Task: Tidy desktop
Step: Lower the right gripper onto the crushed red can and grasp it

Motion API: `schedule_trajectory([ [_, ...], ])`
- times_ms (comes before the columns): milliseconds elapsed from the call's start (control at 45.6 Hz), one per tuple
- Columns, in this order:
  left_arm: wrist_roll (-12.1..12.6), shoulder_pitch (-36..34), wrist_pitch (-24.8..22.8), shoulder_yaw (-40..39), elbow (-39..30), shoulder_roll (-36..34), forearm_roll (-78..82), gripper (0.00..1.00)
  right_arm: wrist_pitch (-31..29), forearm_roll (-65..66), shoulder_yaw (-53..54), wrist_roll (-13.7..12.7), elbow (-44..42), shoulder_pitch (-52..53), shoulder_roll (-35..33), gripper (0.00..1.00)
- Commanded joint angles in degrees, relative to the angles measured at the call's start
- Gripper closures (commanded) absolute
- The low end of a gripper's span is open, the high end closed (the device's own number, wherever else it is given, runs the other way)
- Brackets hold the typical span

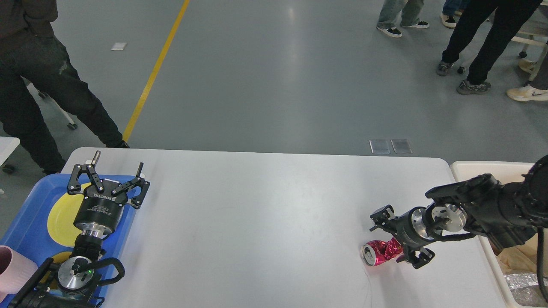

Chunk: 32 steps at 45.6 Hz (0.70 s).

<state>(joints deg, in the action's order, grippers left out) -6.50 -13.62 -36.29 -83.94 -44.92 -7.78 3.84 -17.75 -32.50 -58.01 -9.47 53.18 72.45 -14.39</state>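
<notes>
The desktop (pixel 257 222) is a large white tabletop with rounded corners. A crushed red drink can (pixel 376 253) lies on its side near the front right, its silver top facing left. My right gripper (pixel 392 242) is low over the can's rear end, open, with one finger on each side of it. My left gripper (pixel 110 172) hovers open and holding nothing at the far left, above the edge of the blue tray (pixel 25 205).
The blue tray holds a yellow plate (pixel 60 218), and a pink cup (pixel 13 269) stands at its front. A cream bin (pixel 471 167) with cardboard and foil sits off the table's right edge. People stand beyond the table, left and far right.
</notes>
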Motion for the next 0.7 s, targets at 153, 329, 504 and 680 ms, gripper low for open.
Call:
schedule_trajectory([
  [153,0.00,0.00,0.00,0.00,0.00,0.04,0.02,0.03,0.08,-0.28,1.23,-0.03,-2.82,-3.28,0.77,0.01],
  [329,0.00,0.00,0.00,0.00,0.00,0.04,-0.07,0.03,0.08,-0.28,1.23,-0.03,-5.37,-5.03,1.12,0.11],
  [504,0.00,0.00,0.00,0.00,0.00,0.04,-0.06,0.03,0.08,-0.28,1.76,0.06,-5.46,-6.00,1.12,0.47],
  [680,0.00,0.00,0.00,0.00,0.00,0.04,0.02,0.03,-0.09,-0.28,2.81,-0.03,-5.02,-6.01,1.21,0.96],
])
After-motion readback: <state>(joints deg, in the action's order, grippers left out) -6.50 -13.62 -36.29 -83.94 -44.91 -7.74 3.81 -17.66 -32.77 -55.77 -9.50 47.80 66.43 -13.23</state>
